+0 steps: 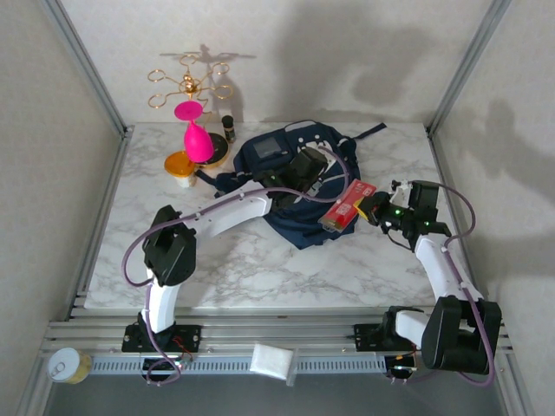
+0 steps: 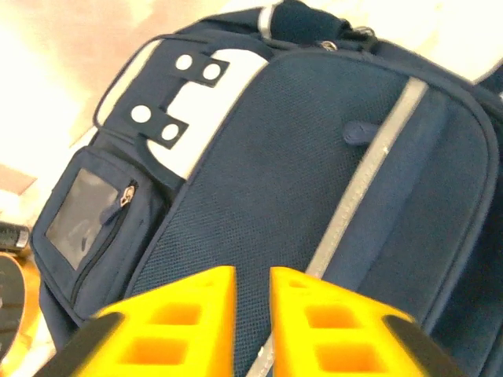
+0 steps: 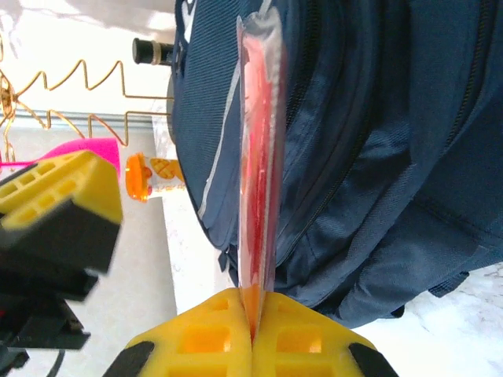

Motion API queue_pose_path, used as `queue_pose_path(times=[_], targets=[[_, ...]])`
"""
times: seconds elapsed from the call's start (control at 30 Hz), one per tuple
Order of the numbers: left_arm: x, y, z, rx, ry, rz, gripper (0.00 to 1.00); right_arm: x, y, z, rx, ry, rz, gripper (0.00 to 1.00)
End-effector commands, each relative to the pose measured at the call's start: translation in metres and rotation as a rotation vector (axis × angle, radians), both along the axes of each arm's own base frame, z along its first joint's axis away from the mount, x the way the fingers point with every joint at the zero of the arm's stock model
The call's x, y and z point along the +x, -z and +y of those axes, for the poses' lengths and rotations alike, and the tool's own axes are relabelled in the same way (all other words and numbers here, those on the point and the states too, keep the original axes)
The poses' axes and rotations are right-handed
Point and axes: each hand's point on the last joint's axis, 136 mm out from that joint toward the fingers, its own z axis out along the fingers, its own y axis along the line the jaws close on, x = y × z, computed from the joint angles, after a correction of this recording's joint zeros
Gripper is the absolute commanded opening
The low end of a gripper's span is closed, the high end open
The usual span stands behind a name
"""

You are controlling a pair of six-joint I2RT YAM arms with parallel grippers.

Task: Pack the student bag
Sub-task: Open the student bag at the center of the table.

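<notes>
— What is the right gripper [image 3: 253,302] doing?

— It is clenched on the lower end of a flat red packet [image 3: 258,157] in clear wrap. Its two yellow fingers [image 3: 204,338] meet on the packet with no gap. In the wrist view the packet stands edge-on and runs up toward 12 o'clock against the side of the student bag [image 3: 377,118].

— And from above?

— The packet lies slanted at the bag's 3 o'clock edge, overlapping the navy fabric. The right gripper is just beyond it, also at 3 o'clock.

— The left gripper [image 2: 253,279]?

— Its fingers stand close together with a narrow slit between them, right over the bag's mesh front. I cannot tell whether they pinch the fabric or only hang above it.

— What lies beyond them?

— A light stripe [image 2: 361,188] climbs from 6 toward 1 o'clock across the front panel. At 10 o'clock is the white patch [image 2: 212,102], with dark tabs and pale dots. At 8 o'clock is a pocket with a grey window [image 2: 78,220] and a zip beside it.

— Where is the bag on the table?

— It lies on the marble table [image 1: 260,269], a little toward 12 o'clock from the middle, with the left arm [image 1: 234,208] reaching over it. At the bag's 10 o'clock stand a pink goblet [image 1: 195,134], an orange-lidded cup [image 1: 180,166] and a dark bottle [image 1: 229,127]. A gold wire rack [image 1: 186,82] stands behind them at 11 o'clock.
</notes>
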Motion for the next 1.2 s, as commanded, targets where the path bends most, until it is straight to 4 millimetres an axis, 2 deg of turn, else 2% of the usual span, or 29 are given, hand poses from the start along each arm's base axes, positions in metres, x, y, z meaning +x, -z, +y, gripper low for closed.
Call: queue_pose_path(times=[0.0,0.17,0.3,0.43,0.53,0.63,0.7,0.8,0.9,1.1,1.17], targets=[[-0.03,0.033,0.014,0.074,0.089,0.105,0.39,0.002,0.005,-0.006,0.005,0.061,0.014,0.0],[-0.034,0.059,0.034,0.172,0.074,0.102,0.56,0.008,0.007,-0.013,-0.028,0.083,0.016,0.0],[-0.026,0.062,0.04,0.192,0.046,0.037,0.71,0.009,0.006,-0.014,-0.026,0.086,0.009,0.0],[-0.017,0.057,0.037,0.175,0.041,0.006,0.73,0.009,0.004,-0.015,-0.035,0.089,-0.007,0.0],[-0.019,0.054,0.031,0.166,0.08,0.021,0.76,0.009,0.003,-0.017,-0.049,0.089,-0.004,0.0],[0.0,0.046,0.042,0.197,0.023,-0.039,0.74,0.012,0.0,-0.016,-0.04,0.088,-0.021,0.0],[0.01,0.04,0.044,0.176,0.002,-0.023,0.68,0.013,-0.003,-0.016,-0.036,0.086,-0.027,0.0],[0.011,0.026,0.039,0.121,0.028,-0.026,0.57,0.013,-0.01,-0.013,-0.019,0.079,-0.05,0.0],[0.013,0.015,0.038,0.072,0.031,-0.04,0.4,0.012,-0.013,-0.008,0.012,0.069,-0.063,0.0],[0.015,0.027,0.032,0.06,0.029,0.026,0.09,0.021,-0.025,0.011,0.11,0.064,-0.095,0.0],[0.015,0.02,0.029,0.027,0.012,0.03,0.0,0.025,-0.025,0.015,0.115,0.081,-0.095,0.0]])
